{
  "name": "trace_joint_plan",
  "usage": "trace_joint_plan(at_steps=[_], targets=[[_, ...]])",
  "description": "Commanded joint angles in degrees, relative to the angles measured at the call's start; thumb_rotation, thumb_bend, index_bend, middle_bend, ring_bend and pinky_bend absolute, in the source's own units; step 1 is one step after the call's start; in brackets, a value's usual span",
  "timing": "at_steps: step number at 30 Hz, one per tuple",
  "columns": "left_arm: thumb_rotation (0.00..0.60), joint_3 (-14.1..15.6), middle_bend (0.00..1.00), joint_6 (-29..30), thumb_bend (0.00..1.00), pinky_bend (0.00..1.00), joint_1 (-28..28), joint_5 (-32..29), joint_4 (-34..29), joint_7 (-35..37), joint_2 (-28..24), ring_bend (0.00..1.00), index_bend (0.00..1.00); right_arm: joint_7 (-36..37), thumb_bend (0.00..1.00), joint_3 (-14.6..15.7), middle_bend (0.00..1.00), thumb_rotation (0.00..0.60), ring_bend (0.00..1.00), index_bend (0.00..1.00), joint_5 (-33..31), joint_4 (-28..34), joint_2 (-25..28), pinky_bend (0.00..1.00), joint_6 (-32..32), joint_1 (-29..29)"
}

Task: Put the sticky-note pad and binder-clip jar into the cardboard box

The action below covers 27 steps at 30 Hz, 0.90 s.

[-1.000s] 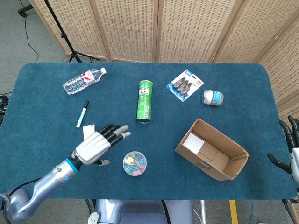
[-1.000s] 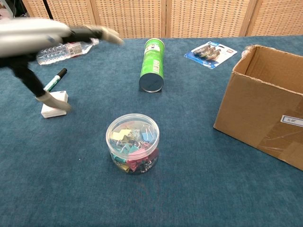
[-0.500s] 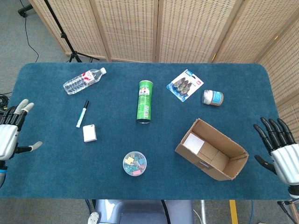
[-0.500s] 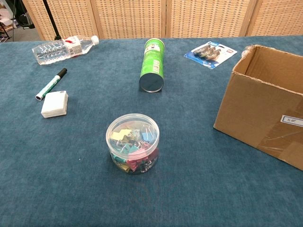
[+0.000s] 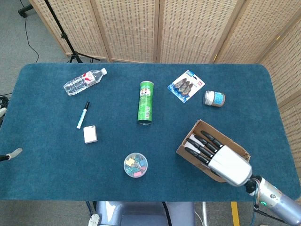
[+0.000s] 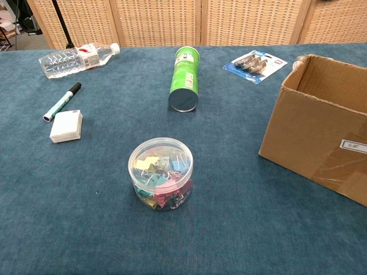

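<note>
The right hand (image 5: 221, 160) is hovering over the open brown cardboard box (image 5: 237, 151), its dark fingers (image 5: 200, 146) lying straight and slightly apart, holding nothing, pointing across the box toward the upper left of the head view. Nothing of the task is in the box yet, as far as can be seen.

The round clear plastic jar of coloured binder clips (image 5: 135, 165) is standing upright on the blue tabletop (image 5: 47, 174) well apart from the box, to its left, with bare cloth between them. From the fingertips the jar is lying leftward and a little toward the robot, so the right hand is clearly the nearer one and would have to swing across that gap. The small white square sticky-note pad (image 5: 90, 134) is lying flat further left of the box, beyond the jar and just beside the tip of the white-and-green marker pen (image 5: 83, 114); its edges are sitting roughly square to the tabletop's sides.

Of the left hand, only a fingertip or two (image 5: 12, 153) is showing at the far left edge, so I cannot tell how its fingers are set. The right hand is covering much of the box's inside, and the chest view is showing neither hand.
</note>
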State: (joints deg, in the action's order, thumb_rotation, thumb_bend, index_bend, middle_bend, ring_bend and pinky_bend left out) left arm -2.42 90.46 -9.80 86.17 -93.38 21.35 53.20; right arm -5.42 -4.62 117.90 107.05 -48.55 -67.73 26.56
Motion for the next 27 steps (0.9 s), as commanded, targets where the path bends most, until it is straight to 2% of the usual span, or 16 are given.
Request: trace_joint_plan(at_steps=[1,3,7,10,12,16,20,27], targets=[[0.600,0.0,0.00,0.6,0.00,0.00,0.7,0.9,0.1,0.2,-0.2,0.00,0.00,-8.1,0.00,-1.7,0.00,0.600,0.00,0.00,-2.2,8.9,-2.7,0.01,15.2,8.5],[0.600,0.0,0.00,0.0,0.00,0.00,0.7,1.0,0.1,0.2,-0.2,0.00,0.00,-12.3,0.00,-2.9,0.00,0.600,0.00,0.00,-5.4,10.9,-4.8,0.01,21.3,10.9],[0.600,-0.3,0.00,-0.6,0.00,0.00,0.7,0.9,0.0,0.2,-0.3,0.00,0.00,-18.2,0.00,-4.7,0.00,0.600,0.00,0.00,-11.2,12.4,-8.5,0.01,28.4,13.5],[0.600,-0.5,0.00,-0.6,0.00,0.00,0.8,1.0,-0.1,0.3,-0.4,0.00,0.00,-22.4,0.00,-6.2,0.00,0.600,0.00,0.00,-15.9,12.4,-12.2,0.01,32.3,15.4],[0.600,-0.6,0.00,-0.8,0.00,0.00,0.9,1.0,0.0,0.4,-0.3,0.00,0.00,-27.1,0.00,-8.5,0.00,0.600,0.00,0.00,-21.1,10.6,-16.9,0.01,35.3,17.8],[0.600,-0.8,0.00,-1.4,0.00,0.00,0.9,0.9,0.3,0.9,-0.4,0.00,0.00,-36.3,0.00,-10.1,0.00,0.600,0.00,0.00,-29.9,8.6,-21.9,0.01,37.4,20.4],[0.600,-1.0,0.00,-2.0,0.00,0.00,0.8,0.9,0.3,1.0,-0.4,0.00,0.00,-44.0,0.00,-10.0,0.00,0.600,0.00,0.00,-38.5,6.8,-25.4,0.01,37.6,23.3],[0.600,-1.3,0.00,-3.2,0.00,0.00,0.6,0.7,0.3,1.0,-0.5,0.00,0.00,-56.8,0.00,-5.4,0.00,0.600,0.00,0.00,-55.3,2.0,-33.1,0.01,33.3,31.1]])
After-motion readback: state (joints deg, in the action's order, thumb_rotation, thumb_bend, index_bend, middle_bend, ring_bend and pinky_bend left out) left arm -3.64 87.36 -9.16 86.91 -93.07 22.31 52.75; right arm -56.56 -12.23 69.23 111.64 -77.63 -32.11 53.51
